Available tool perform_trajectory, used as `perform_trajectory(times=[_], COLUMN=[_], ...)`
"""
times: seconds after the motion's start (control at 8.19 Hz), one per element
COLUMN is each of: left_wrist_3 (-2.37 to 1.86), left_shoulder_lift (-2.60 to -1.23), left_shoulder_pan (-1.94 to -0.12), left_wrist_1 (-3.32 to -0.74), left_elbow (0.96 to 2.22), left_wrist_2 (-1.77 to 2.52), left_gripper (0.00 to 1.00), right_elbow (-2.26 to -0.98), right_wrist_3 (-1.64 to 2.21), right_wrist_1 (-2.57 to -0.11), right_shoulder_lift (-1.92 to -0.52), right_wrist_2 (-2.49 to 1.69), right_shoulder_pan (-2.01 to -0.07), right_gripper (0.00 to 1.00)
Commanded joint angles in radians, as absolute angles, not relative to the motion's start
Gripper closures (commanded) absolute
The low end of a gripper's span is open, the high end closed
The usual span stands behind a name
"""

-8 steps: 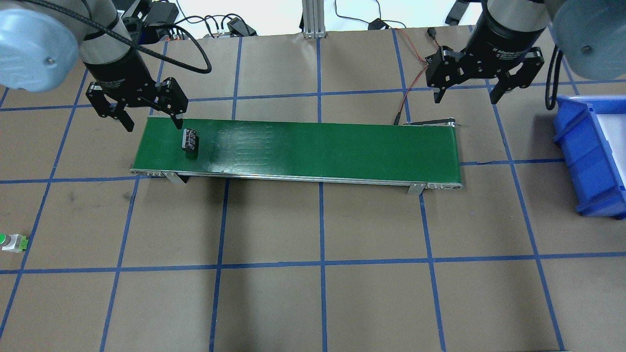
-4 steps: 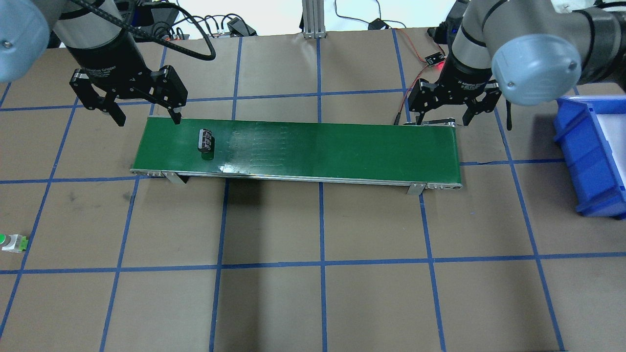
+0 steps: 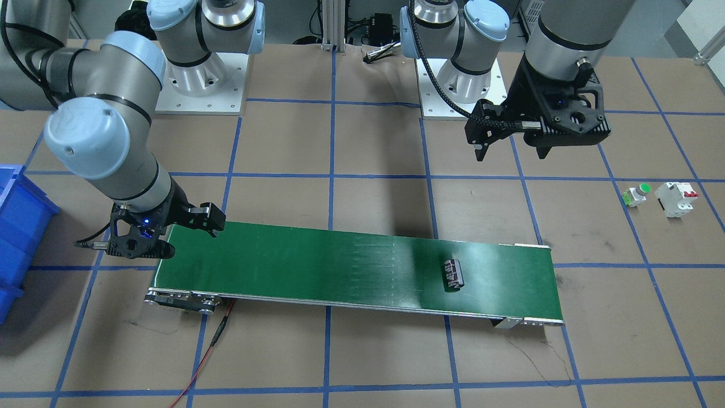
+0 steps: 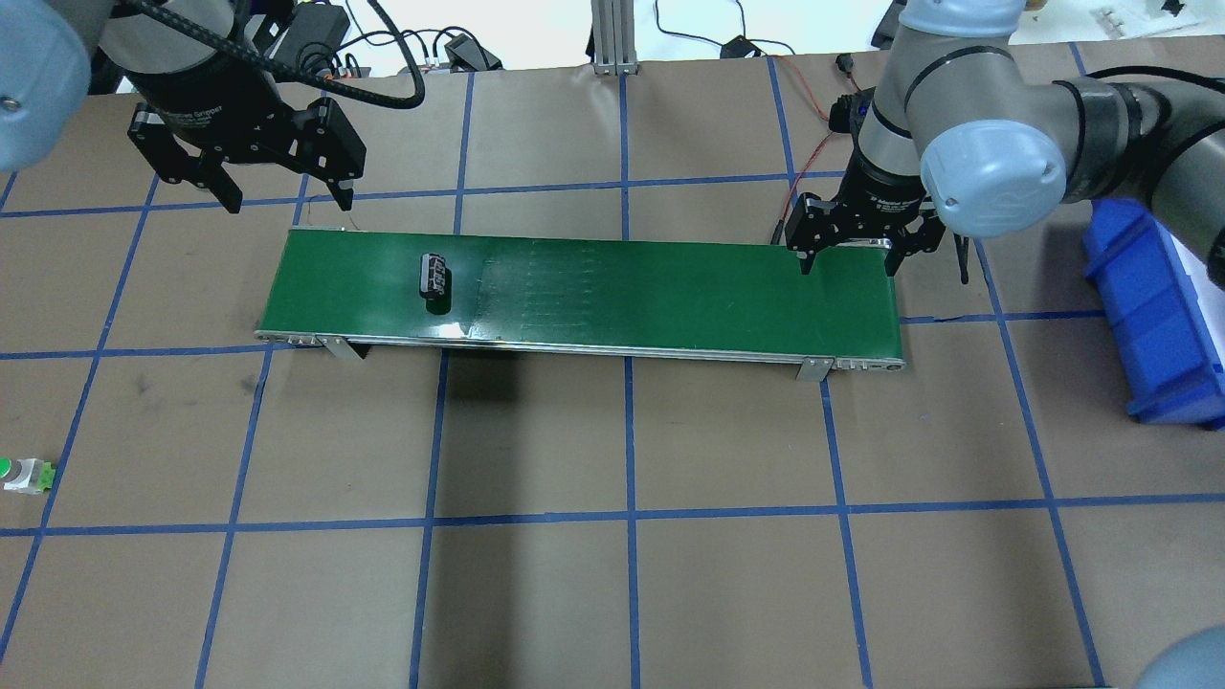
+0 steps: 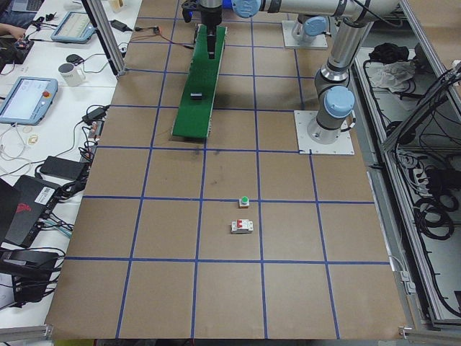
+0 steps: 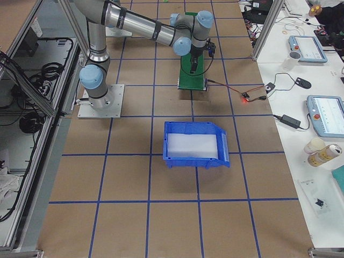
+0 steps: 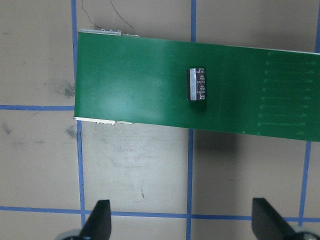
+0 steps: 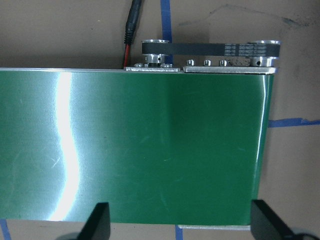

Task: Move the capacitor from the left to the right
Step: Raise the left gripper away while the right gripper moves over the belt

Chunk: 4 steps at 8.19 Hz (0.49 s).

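The capacitor [image 4: 435,277], a stubby dark part with pale marks, lies on its side on the green conveyor belt [image 4: 670,292], near the belt's left end. It also shows in the front view [image 3: 453,273] and the left wrist view [image 7: 197,85]. My left gripper [image 4: 287,203] is open and empty, raised behind the belt's left end, apart from the capacitor. My right gripper [image 4: 849,266] is open and empty, low over the belt's right end; the right wrist view shows bare belt [image 8: 150,150] between its fingers [image 8: 97,222].
A blue bin [image 4: 1158,306] stands right of the belt. A green-topped push button [image 3: 637,194] and a white circuit breaker [image 3: 675,198] sit on the table at my far left. A red-black cable [image 4: 799,182] runs to the belt's right end.
The capacitor has travelled to the right along the belt. My left gripper has risen and drawn back from it. My right gripper has come down over the belt's right end.
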<state>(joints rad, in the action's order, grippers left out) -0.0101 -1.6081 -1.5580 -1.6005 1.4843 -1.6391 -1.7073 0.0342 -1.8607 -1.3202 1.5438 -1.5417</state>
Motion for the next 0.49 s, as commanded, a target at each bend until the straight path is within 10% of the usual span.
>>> perform_trajectory(times=[0.0, 0.37], left_wrist_3=[-0.009, -0.002], left_shoulder_lift=[-1.605, -1.603], left_shoulder_pan=[-1.559, -1.557], left_wrist_1=[-1.575, -1.523], left_elbow=[1.485, 1.485], left_wrist_2=[-1.661, -1.663], left_gripper=[0.00, 0.00], right_elbow=[-1.741, -1.753], right_wrist_3=[0.043, 0.029], right_wrist_1=[-1.928, -1.942], right_shoulder_lift=[-1.302, -1.284], right_wrist_2=[1.543, 1.533], right_shoulder_pan=[-1.548, -1.548], right_gripper=[0.00, 0.00])
